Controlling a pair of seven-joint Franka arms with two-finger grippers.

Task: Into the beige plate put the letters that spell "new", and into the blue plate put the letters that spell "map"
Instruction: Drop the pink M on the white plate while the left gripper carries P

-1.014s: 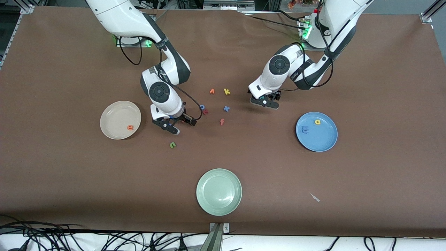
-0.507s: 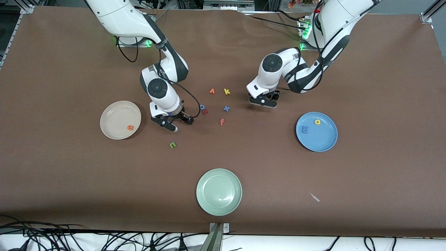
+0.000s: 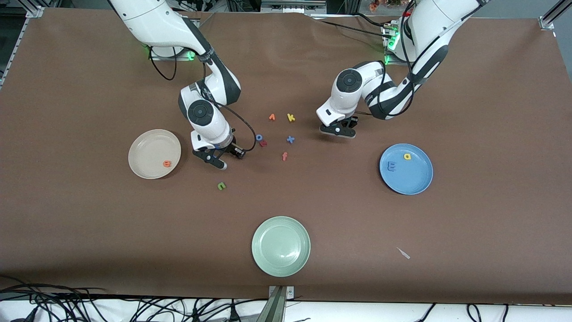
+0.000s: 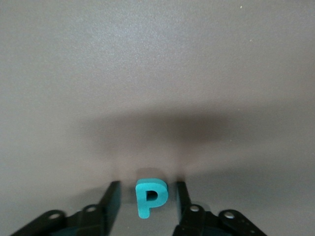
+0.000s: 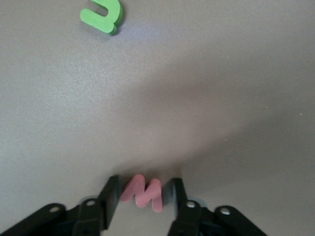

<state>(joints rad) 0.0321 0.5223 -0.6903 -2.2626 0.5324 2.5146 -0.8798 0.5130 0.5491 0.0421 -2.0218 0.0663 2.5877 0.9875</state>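
Note:
My left gripper (image 3: 338, 130) is low over the table between the yellow k and the blue plate (image 3: 413, 181). It is open, its jaws on either side of the teal p (image 4: 151, 196) with a gap on each side (image 4: 147, 201). My right gripper (image 3: 225, 159) is down beside the beige plate (image 3: 147, 145), half open around the pinkish-red w (image 5: 142, 192). The green n (image 3: 221, 185) lies on the table nearer the front camera and also shows as the green n (image 5: 102, 14) in the right wrist view. The orange e (image 3: 167, 163) lies in the beige plate. The blue m (image 3: 392, 167) and the yellow a (image 3: 407, 156) lie in the blue plate.
A pale green plate (image 3: 280, 245) sits near the front edge. Between the grippers lie an orange v (image 3: 271, 117), yellow k (image 3: 291, 117), blue x (image 3: 290, 139), salmon f (image 3: 284, 156), blue o (image 3: 259, 137) and a red letter (image 3: 263, 143). A white scrap (image 3: 403, 253) lies near the front.
Both grippers' jaws have narrowed from wide open, the right around the w, the left around the p. Both hands shifted slightly and settled lower.

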